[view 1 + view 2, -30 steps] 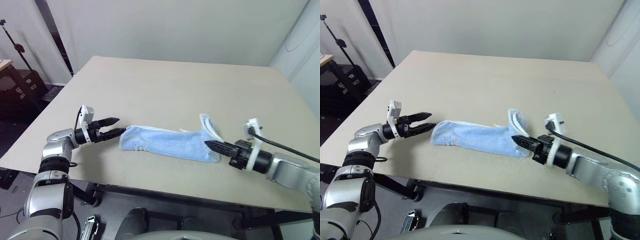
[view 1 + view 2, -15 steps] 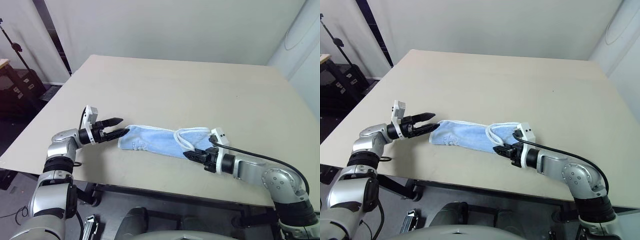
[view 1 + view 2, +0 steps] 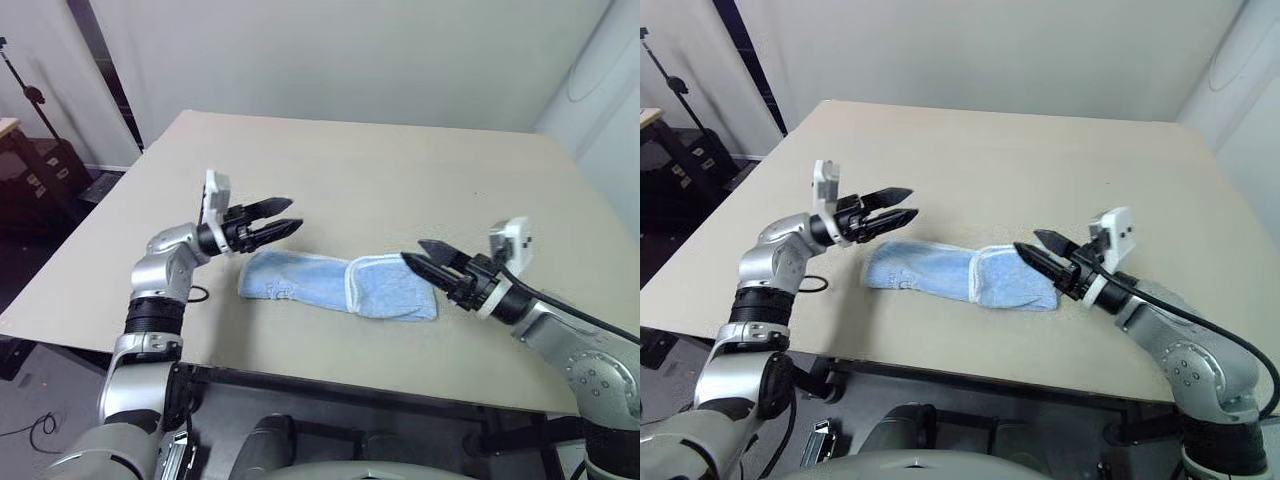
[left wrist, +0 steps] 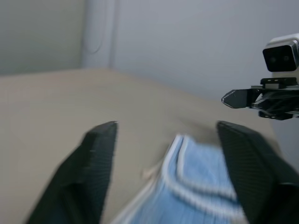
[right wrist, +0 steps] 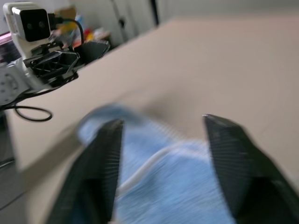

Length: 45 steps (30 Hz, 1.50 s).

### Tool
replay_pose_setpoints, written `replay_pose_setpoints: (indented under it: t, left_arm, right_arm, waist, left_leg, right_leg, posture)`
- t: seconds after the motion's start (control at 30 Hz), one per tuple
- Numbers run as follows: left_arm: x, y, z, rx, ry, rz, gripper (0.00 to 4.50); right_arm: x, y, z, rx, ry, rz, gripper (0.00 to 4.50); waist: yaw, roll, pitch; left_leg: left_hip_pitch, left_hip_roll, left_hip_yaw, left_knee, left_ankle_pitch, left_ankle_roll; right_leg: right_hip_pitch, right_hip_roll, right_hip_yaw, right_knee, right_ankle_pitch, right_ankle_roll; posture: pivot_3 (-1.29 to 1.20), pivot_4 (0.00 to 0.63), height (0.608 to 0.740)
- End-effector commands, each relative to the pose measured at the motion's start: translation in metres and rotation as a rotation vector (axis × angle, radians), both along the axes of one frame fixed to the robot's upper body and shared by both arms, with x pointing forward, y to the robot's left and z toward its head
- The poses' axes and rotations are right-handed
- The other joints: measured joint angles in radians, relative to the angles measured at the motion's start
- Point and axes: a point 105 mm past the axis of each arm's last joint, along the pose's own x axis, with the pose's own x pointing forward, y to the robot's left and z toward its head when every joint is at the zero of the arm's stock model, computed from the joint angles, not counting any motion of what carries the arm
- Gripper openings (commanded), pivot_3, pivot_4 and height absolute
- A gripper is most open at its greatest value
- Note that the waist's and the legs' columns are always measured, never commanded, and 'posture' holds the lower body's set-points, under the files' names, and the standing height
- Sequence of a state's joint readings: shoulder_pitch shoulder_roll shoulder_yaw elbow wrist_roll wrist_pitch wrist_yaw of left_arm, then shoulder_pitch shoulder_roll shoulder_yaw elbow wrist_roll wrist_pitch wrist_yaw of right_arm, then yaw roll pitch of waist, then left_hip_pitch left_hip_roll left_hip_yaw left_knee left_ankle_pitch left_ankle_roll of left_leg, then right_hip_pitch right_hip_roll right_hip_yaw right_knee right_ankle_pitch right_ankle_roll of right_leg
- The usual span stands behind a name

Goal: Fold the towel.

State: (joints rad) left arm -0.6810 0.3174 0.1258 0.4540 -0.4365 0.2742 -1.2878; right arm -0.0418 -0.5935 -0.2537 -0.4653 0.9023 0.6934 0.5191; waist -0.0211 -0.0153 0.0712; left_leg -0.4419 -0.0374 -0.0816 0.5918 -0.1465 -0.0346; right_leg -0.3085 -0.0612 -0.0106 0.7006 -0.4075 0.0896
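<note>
towel (image 3: pixel 340 286): light blue terry with a white stitched border; a small dark mark showed near its left end.
table (image 3: pixel 400 180): plain beige.
left gripper (image 3: pixel 280 215): black fingers.
right gripper (image 3: pixel 417 254): black fingers.
wall (image 3: pixel 350 50): pale grey, across the upper frame.

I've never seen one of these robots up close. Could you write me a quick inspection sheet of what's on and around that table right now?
Surface: beige table, bare apart from the cloth.
Job's things: light-blue towel with a white border, lying as a long strip near the front edge, its right end doubled over onto itself; a small dark mark near its left end.
Clutter: nothing seen.
Grippers: left gripper in the air above the towel's left end, jaws apart, holding nothing; right gripper in the air at the towel's right end, jaws apart, holding nothing.
Cables: black cable running along the right arm.
Surroundings: pale wall behind; dark stand and furniture at the left.
</note>
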Motion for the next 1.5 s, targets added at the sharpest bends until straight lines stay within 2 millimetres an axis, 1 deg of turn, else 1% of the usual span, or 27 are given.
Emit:
replay_pose_setpoints:
  t: [0.03,0.1,0.13,0.17,0.2,0.23,0.3,0.4,0.5,0.6,0.67,0.77,0.8,0.87,0.93,0.97,1.03,1.1,1.17,1.27,1.3,1.33,1.43,1.5]
  left_arm:
    - [-0.008,-0.044,0.007,0.037,-0.077,-0.081,2.12]
    - [-0.009,-0.060,0.002,0.055,-0.081,-0.100,1.26]
    - [-0.010,-0.068,-0.002,0.060,-0.076,-0.115,0.99]
    - [-0.011,-0.075,-0.006,0.068,-0.072,-0.127,0.54]
    - [-0.014,-0.086,-0.016,0.097,-0.067,-0.153,0.23]
    - [-0.017,-0.096,-0.028,0.137,-0.067,-0.170,0.04]
    - [-0.020,-0.106,-0.043,0.191,-0.074,-0.187,0.04]
    - [-0.023,-0.122,-0.078,0.309,-0.023,-0.194,0.04]
    - [-0.030,-0.129,-0.117,0.450,-0.002,-0.198,0.04]
    - [-0.034,-0.132,-0.136,0.509,0.001,-0.189,0.04]
    - [-0.033,-0.134,-0.140,0.514,0.011,-0.175,0.04]
    - [-0.021,-0.135,-0.120,0.414,0.020,-0.133,0.04]
    - [-0.020,-0.134,-0.112,0.378,0.022,-0.141,0.04]
    - [-0.018,-0.129,-0.093,0.295,0.051,-0.177,0.04]
    - [-0.020,-0.117,-0.071,0.219,0.063,-0.234,0.39]
    - [-0.023,-0.108,-0.061,0.194,0.080,-0.276,0.62]
    - [-0.031,-0.091,-0.045,0.170,0.110,-0.336,1.28]
    - [-0.030,-0.067,-0.032,0.170,0.137,-0.306,2.04]
    - [-0.029,-0.046,-0.023,0.174,0.167,-0.260,2.72]
    - [-0.031,-0.011,-0.018,0.177,0.257,-0.177,3.85]
    - [-0.033,-0.003,-0.017,0.172,0.284,-0.157,4.24]
    - [-0.033,0.006,-0.016,0.158,0.326,-0.124,4.48]
    - [-0.029,0.039,-0.024,0.165,0.457,0.039,4.48]
    - [-0.035,0.061,-0.028,0.152,0.544,0.104,4.48]
  right_arm:
    - [0.010,-0.005,0.002,0.074,-0.046,-0.013,1.41]
    - [0.017,-0.006,-0.002,0.078,-0.043,-0.025,0.55]
    - [0.022,-0.006,-0.005,0.073,-0.044,-0.033,0.25]
    - [0.026,-0.006,-0.007,0.067,-0.047,-0.041,0.00]
    - [0.032,-0.006,-0.013,0.052,-0.040,-0.052,0.00]
    - [0.037,-0.006,-0.019,0.056,-0.034,-0.053,0.00]
    - [0.042,-0.004,-0.027,0.058,-0.023,-0.053,0.00]
    - [0.054,-0.004,-0.059,0.017,0.051,-0.102,0.00]
    - [0.054,0.004,-0.089,-0.041,0.115,-0.099,0.00]
    - [0.052,0.012,-0.106,-0.082,0.143,-0.085,0.00]
    - [0.051,0.015,-0.111,-0.097,0.151,-0.083,0.00]
    - [0.059,0.009,-0.115,-0.104,0.171,-0.134,0.00]
    - [0.061,0.007,-0.113,-0.097,0.171,-0.143,0.00]
    - [0.063,0.005,-0.102,-0.065,0.155,-0.140,0.00]
    - [0.060,0.007,-0.091,-0.059,0.127,-0.108,0.00]
    - [0.057,0.009,-0.086,-0.058,0.115,-0.084,0.00]
    - [0.052,0.014,-0.078,-0.045,0.100,-0.048,0.00]
    - [0.048,0.018,-0.070,-0.042,0.083,-0.026,0.00]
    - [0.046,0.021,-0.067,-0.043,0.083,-0.016,0.00]
    - [0.044,0.025,-0.067,-0.026,0.121,-0.004,0.00]
    - [0.043,0.025,-0.067,-0.020,0.134,-0.002,0.00]
    - [0.044,0.026,-0.067,-0.016,0.144,-0.002,0.00]
    - [0.044,0.028,-0.070,-0.017,0.201,0.003,0.00]
    - [0.045,0.028,-0.074,-0.019,0.237,0.005,0.00]
  waist:
    - [0.004,0.000,0.000]
    - [0.006,0.000,0.000]
    - [0.004,0.000,0.000]
    - [0.003,0.000,0.000]
    - [0.003,0.000,0.000]
    - [0.004,0.001,0.000]
    - [0.008,0.001,0.000]
    - [0.008,0.001,0.000]
    - [0.008,0.001,0.000]
    - [0.007,0.002,-0.001]
    - [0.009,0.003,-0.002]
    - [0.008,0.003,-0.002]
    - [0.007,0.003,-0.002]
    - [0.005,0.003,-0.002]
    - [0.002,0.004,-0.001]
    - [-0.001,0.004,-0.001]
    - [-0.005,0.004,-0.001]
    - [-0.013,0.004,-0.002]
    - [-0.019,0.004,-0.002]
    - [-0.025,0.004,-0.002]
    - [-0.024,0.005,-0.001]
    - [-0.023,0.005,-0.001]
    - [-0.021,0.005,-0.001]
    - [-0.022,0.005,-0.001]
  left_leg:
    - [0.001,0.000,0.000,0.000,0.000,0.000]
    - [0.002,0.000,-0.001,0.001,0.000,0.000]
    - [0.002,0.000,-0.001,0.002,0.000,0.000]
    - [0.002,0.000,0.000,0.002,0.000,0.000]
    - [0.003,0.000,0.000,0.002,0.000,0.000]
    - [0.003,0.000,0.000,0.002,0.000,0.000]
    - [0.004,0.000,0.000,0.002,0.000,0.000]
    - [0.003,-0.001,0.000,0.002,0.000,0.000]
    - [0.003,-0.001,0.000,0.001,0.000,0.000]
    - [0.003,-0.001,-0.001,0.001,0.000,0.000]
    - [0.004,-0.001,-0.001,0.001,0.000,0.000]
    - [0.011,-0.001,-0.001,0.002,0.000,-0.001]
    - [0.011,-0.002,-0.001,0.002,-0.001,-0.002]
    - [0.011,-0.002,-0.001,0.002,-0.002,-0.003]
    - [0.011,-0.002,-0.001,0.002,-0.002,-0.003]
    - [0.011,-0.001,-0.002,0.001,-0.002,-0.003]
    - [0.008,-0.001,-0.002,0.000,0.000,-0.001]
    - [0.007,-0.001,-0.002,-0.002,0.000,-0.001]
    - [0.006,-0.001,-0.002,-0.004,0.000,-0.001]
    - [0.006,-0.001,-0.002,-0.005,0.000,-0.001]
    - [0.006,-0.001,-0.002,-0.005,0.000,-0.001]
    - [0.006,-0.001,-0.002,-0.005,0.000,-0.001]
    - [0.009,-0.001,-0.003,-0.002,0.000,-0.001]
    - [0.009,-0.001,-0.003,-0.002,-0.001,-0.002]
  right_leg:
    - [0.002,0.000,0.000,0.000,0.000,0.000]
    - [0.003,0.000,0.000,0.000,0.000,0.000]
    - [0.004,0.000,0.000,0.000,0.000,0.001]
    - [0.004,0.000,0.000,0.000,0.001,0.001]
    - [0.004,0.000,0.000,0.000,0.001,0.001]
    - [0.004,0.000,0.000,0.000,0.001,0.001]
    - [0.005,0.001,0.000,0.000,0.001,0.001]
    - [0.004,0.001,0.000,0.000,0.001,0.001]
    - [0.004,0.000,0.000,0.000,0.001,0.001]
    - [0.004,0.000,0.000,0.000,0.001,0.001]
    - [0.004,0.000,0.000,0.000,0.001,0.001]
    - [0.009,0.000,0.000,-0.001,0.001,0.001]
    - [0.009,-0.001,0.000,-0.001,0.001,0.001]
    - [0.008,-0.001,0.000,-0.001,0.000,-0.002]
    - [0.008,-0.001,0.000,-0.001,0.000,-0.004]
    - [0.007,-0.001,0.000,-0.001,0.000,-0.004]
    - [0.005,0.000,0.000,-0.001,0.001,-0.001]
    - [0.004,0.000,0.001,-0.001,0.001,-0.001]
    - [0.004,0.000,0.001,-0.001,0.001,-0.002]
    - [0.004,0.000,0.001,-0.001,0.000,-0.002]
    - [0.004,0.000,0.001,-0.001,0.000,-0.002]
    - [0.004,0.000,0.001,-0.001,0.000,-0.002]
    - [0.004,0.000,0.001,-0.001,0.000,-0.003]
    - [0.004,-0.001,0.002,-0.001,-0.002,-0.006]
  posture:
    - [0.00,0.000,0.709]
    - [0.00,0.000,0.709]
    - [0.00,0.000,0.709]
    - [0.00,0.000,0.709]
    - [0.00,0.000,0.709]
    - [0.00,0.000,0.709]
    - [0.00,0.000,0.709]
    - [0.00,0.000,0.709]
    - [0.00,0.000,0.709]
    - [0.00,0.000,0.709]
    - [0.00,0.000,0.709]
    - [0.00,0.000,0.709]
    - [0.00,0.000,0.709]
    - [0.00,0.000,0.709]
    - [0.00,0.000,0.709]
    - [0.00,0.000,0.709]
    - [0.00,0.000,0.709]
    - [0.00,0.000,0.709]
    - [0.00,0.000,0.709]
    - [0.00,0.000,0.709]
    - [0.00,0.000,0.709]
    - [0.00,0.000,0.709]
    - [0.00,0.000,0.709]
    - [0.00,0.000,0.709]
